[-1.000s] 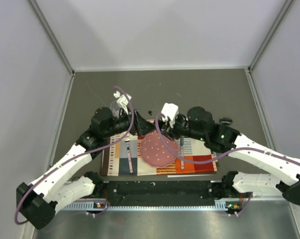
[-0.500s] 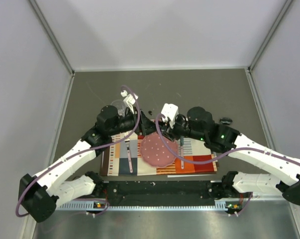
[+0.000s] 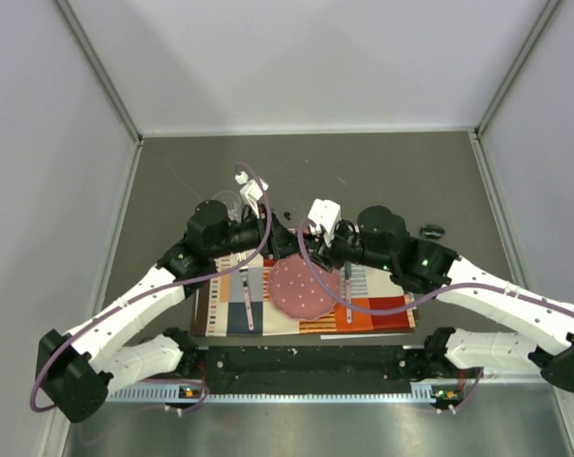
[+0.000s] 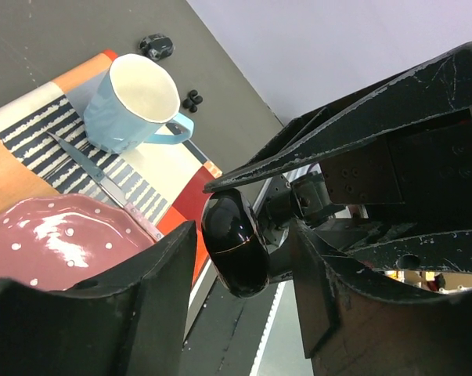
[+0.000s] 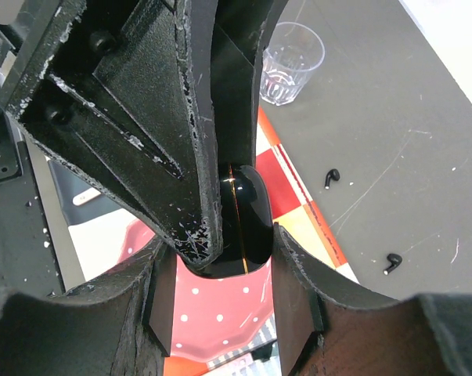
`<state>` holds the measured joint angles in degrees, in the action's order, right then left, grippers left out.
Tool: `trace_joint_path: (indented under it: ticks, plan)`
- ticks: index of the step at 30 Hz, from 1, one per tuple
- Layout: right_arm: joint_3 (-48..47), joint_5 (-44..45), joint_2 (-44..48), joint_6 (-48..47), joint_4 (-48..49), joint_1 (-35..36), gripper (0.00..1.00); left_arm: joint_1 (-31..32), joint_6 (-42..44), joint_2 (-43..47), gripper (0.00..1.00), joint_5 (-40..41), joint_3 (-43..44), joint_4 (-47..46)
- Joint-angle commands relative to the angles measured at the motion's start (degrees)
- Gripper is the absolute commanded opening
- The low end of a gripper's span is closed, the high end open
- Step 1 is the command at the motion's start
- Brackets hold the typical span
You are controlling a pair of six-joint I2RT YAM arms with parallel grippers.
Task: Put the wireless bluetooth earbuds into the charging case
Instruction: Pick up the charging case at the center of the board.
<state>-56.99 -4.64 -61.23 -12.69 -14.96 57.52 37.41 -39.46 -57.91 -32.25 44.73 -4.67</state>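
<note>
L gripper (image 4: 243,231) is now sitting tight against R gripper (image 5: 224,247), nearer than 1 s ago, its fingers narrowing round charging case (image 4: 236,254); contact can't tell. R is clamping case above plate (image 4: 55,235). Earbuds (image 5: 332,178) are lying loose on table (image 5: 423,157). Prob. lid-opening approaching.

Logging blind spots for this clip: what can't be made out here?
Case: hidden under both wrists in the top view.
Left pincer: left wrist view does not show whether it touches the case.
Earbuds: too small to make out in the top view.
Black lump beyond the mug, left wrist view: too small to identify.
</note>
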Motion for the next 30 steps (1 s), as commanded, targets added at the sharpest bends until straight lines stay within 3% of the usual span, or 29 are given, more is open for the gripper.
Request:
trace_joint_path:
  ticks: [1,4,6,7,9,12,13,16,19,22,25,28,30]
  plan:
    - [-0.05,0.78,1.03,1.00,4.76,0.58,0.00,0.74,0.53,0.61,0.51,-2.82,1.50,-0.87]
    - [0.21,0.69,1.12,1.26,5.12,0.67,0.00,0.74,0.53,0.26,0.29,-3.26,1.50,-0.87]
    - [0.30,0.78,1.12,1.44,5.47,0.58,0.00,0.82,0.70,0.17,0.20,-3.70,1.50,-0.96]
    - [0.39,0.78,1.20,1.44,5.47,0.67,0.00,0.82,0.88,0.08,0.10,-3.87,1.50,-0.96]
    - [0.48,1.04,1.29,1.61,5.73,0.67,0.00,0.91,1.14,0.08,0.01,-3.96,1.41,-0.96]
    - [0.39,2.09,1.47,2.40,5.73,0.58,0.22,1.00,2.02,0.60,0.00,-3.44,1.15,-0.61]
    - [0.30,2.70,1.55,3.88,5.73,0.58,0.43,1.00,2.37,0.69,0.00,-3.00,0.97,-0.43]
    - [0.21,4.47,2.52,7.48,5.38,0.58,0.69,1.00,4.65,2.09,0.00,-0.63,0.89,0.79]
    - [0.74,6.49,4.54,10.21,4.50,0.58,0.83,1.00,7.55,4.55,0.00,3.59,0.19,2.12]
    - [2.32,9.12,7.87,13.90,3.80,0.58,0.87,1.00,10.89,8.24,0.00,9.21,-1.22,1.51]
    - [4.78,14.21,12.00,21.08,3.10,0.67,0.99,1.00,13.62,12.02,0.00,13.16,-2.98,-0.25]
    - [6.10,15.98,15.60,27.77,2.31,-0.12,0.99,1.00,16.60,15.19,0.00,13.79,-5.17,-3.32]
    - [5.84,12.67,16.67,32.44,2.13,-1.96,0.99,1.00,18.28,17.12,0.00,13.01,-7.02,-6.56]
